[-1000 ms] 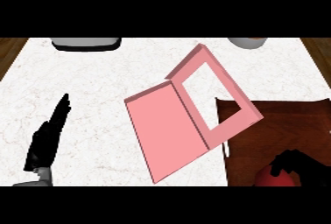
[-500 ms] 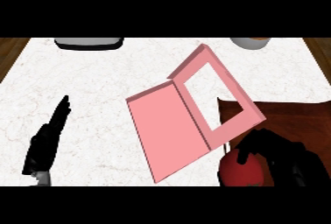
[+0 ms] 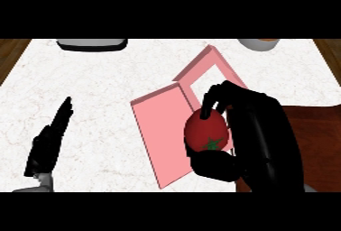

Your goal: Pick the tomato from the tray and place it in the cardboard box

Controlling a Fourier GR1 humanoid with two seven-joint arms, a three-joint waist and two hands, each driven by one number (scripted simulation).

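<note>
The right hand (image 3: 256, 135) is seen curled round the tomato (image 3: 206, 133), with fingers (image 3: 216, 97) hooked over its top and the thumb tucked beneath it, so that the fruit is held clear of the surface (image 3: 106, 85). The tomato is carried just above the near part of the pink box (image 3: 163, 131), over the edge between its solid-bottomed part and the lid with the window cut in it; whether it is touching the box cannot be told. A dark brown tray (image 3: 313, 135) is glimpsed at the right, behind the forearm, and nothing is seen lying on the part that shows. The pick is judged to be done and the carry well under way; what is left is for the tomato to be brought over the solid-bottomed part, lowered in and released. The left hand (image 3: 50, 140) is rested at the lower left, fingers straight and holding nothing. Two grey items, a dish (image 3: 92, 43) and a bowl (image 3: 263, 43), are cut off by the far edge.
</note>
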